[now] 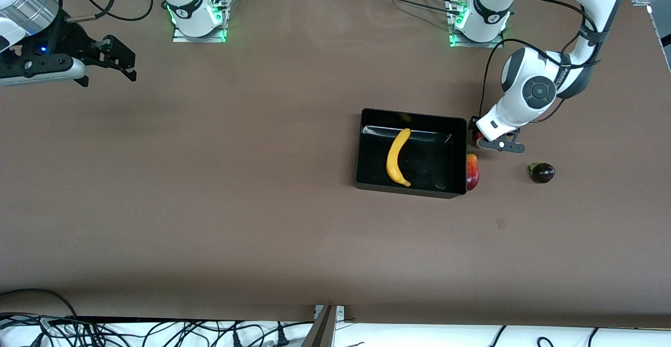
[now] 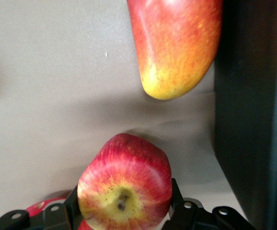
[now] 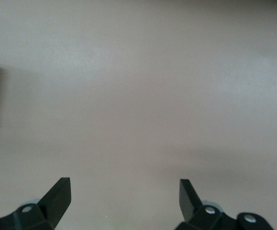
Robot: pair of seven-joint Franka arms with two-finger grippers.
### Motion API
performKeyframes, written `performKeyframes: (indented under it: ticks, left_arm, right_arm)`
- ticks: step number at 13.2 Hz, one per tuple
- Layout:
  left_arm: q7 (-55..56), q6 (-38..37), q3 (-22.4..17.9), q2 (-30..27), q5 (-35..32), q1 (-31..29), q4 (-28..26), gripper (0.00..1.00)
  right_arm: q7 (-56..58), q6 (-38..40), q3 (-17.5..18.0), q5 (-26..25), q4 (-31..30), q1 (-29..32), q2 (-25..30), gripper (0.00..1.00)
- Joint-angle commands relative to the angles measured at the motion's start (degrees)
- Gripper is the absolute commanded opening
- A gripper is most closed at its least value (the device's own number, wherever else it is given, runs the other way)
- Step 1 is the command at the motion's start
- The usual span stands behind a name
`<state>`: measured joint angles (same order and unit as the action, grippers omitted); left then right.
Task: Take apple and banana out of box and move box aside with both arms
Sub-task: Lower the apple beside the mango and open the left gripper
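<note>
The black box [image 1: 414, 117] sits on the table toward the left arm's end, with the yellow banana [image 1: 398, 157] in it. The red-yellow mango [image 1: 472, 172] lies against the box's outer wall. My left gripper [image 1: 478, 138] is low at the table beside that wall, shut on the red apple [image 2: 124, 177], with fingers [image 2: 176, 197] pressed on both its sides. The mango [image 2: 176, 48] and the box wall [image 2: 246, 120] also show in the left wrist view. A red sliver [image 2: 40, 209] beside the fingers may be the pomegranate. The dark purple fruit [image 1: 542, 173] lies alone. My right gripper [image 1: 112, 65] is open and empty.
The right arm waits, its gripper [image 3: 125, 191] over bare brown table at its own end. Both arm bases [image 1: 196, 19] stand along the table edge farthest from the front camera. Cables hang below the nearest edge.
</note>
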<state>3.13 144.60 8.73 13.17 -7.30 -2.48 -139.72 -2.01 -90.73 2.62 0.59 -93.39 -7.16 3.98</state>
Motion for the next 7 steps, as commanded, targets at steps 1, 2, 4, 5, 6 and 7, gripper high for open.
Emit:
performKeyframes:
  ticks: [1,2,4,5,6,7]
  left_arm:
    - [-0.84,3.23,0.5,2.03,-1.4,-1.82,-0.38,0.91]
    - [-0.84,3.14,0.5,1.68,-1.4,-1.82,-0.21,1.0]
    - [-0.67,2.09,0.59,-0.94,-1.4,-1.82,0.41,1.0]
    - [-0.49,0.17,0.76,-3.31,-1.4,-1.74,1.8,1.0]
    - [-0.32,-4.28,1.55,-5.24,-1.22,-1.39,4.08,1.0]
    - [0.03,-10.68,3.38,-5.96,-0.61,-1.39,8.71,1.0]
  right_arm:
    - [-0.54,0.47,-0.16,-0.33,0.67,-0.31,0.15,1.0]
    - [-0.63,0.47,-0.16,-0.33,0.67,-0.31,0.15,1.0]
    - [-0.54,0.47,-0.16,-0.33,0.67,-0.31,0.15,1.0]
    - [-0.63,0.47,-0.16,-0.33,0.67,-0.31,0.15,1.0]
    - [-0.63,0.47,-0.16,-0.33,0.67,-0.31,0.15,1.0]
    - [-0.63,0.47,-0.16,-0.33,0.67,-0.4,0.15,1.0]
